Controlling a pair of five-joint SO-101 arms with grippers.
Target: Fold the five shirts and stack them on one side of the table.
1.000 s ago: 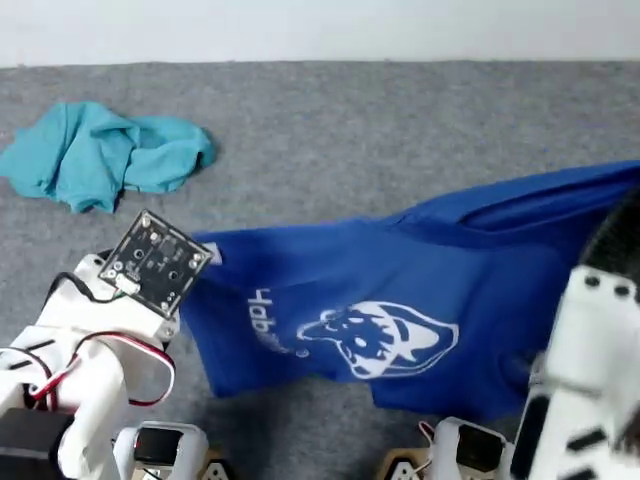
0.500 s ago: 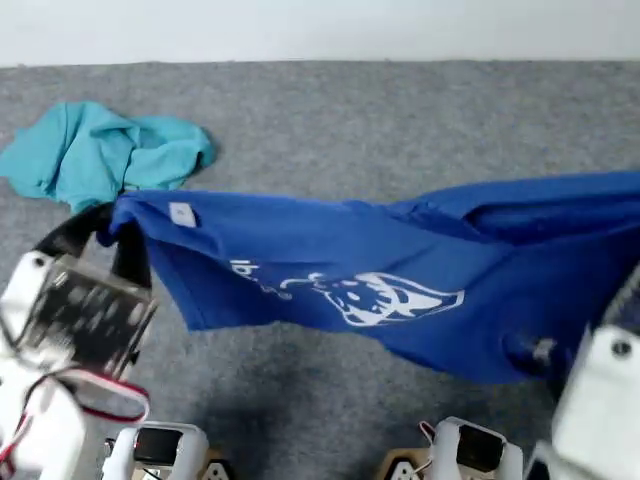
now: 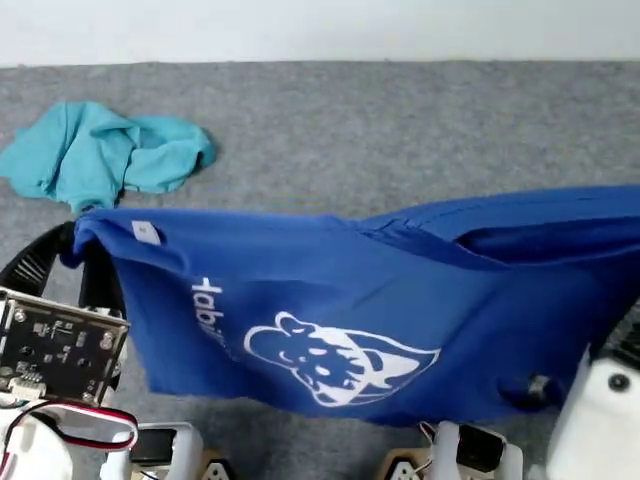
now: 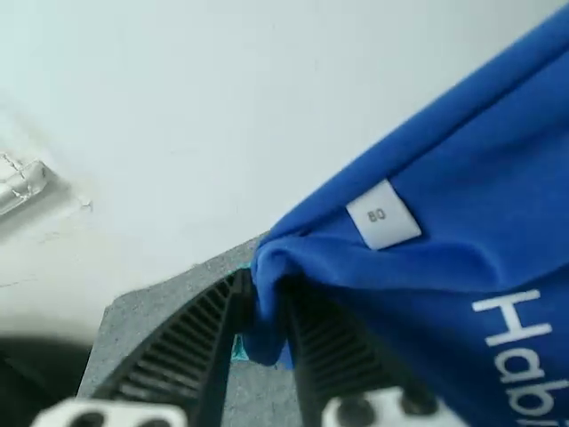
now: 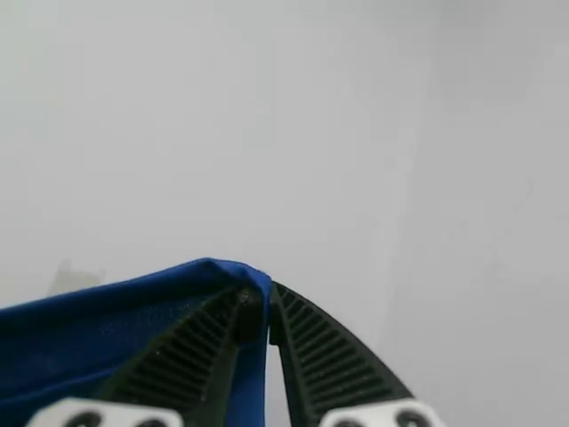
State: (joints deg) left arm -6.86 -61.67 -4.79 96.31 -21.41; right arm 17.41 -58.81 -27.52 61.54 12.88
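Observation:
A blue shirt (image 3: 330, 300) with a white print hangs stretched across the near half of the table, lifted off the grey surface. My left gripper (image 3: 85, 245) is shut on the shirt's left corner (image 4: 267, 294), near a small white label (image 4: 380, 216). My right gripper (image 5: 258, 307) is shut on the opposite blue corner (image 5: 227, 276), raised high at the right side; its white arm (image 3: 600, 420) shows at the lower right in the high view. A crumpled teal shirt (image 3: 100, 155) lies at the far left.
The grey felt table (image 3: 400, 130) runs back to a white wall (image 3: 320, 30). The arm bases (image 3: 460, 455) stand at the near edge. The far middle and far right hold nothing.
Both grippers have risen with the blue shirt; its left corner went up and to the left, and the print now hangs lower and nearer the front edge.

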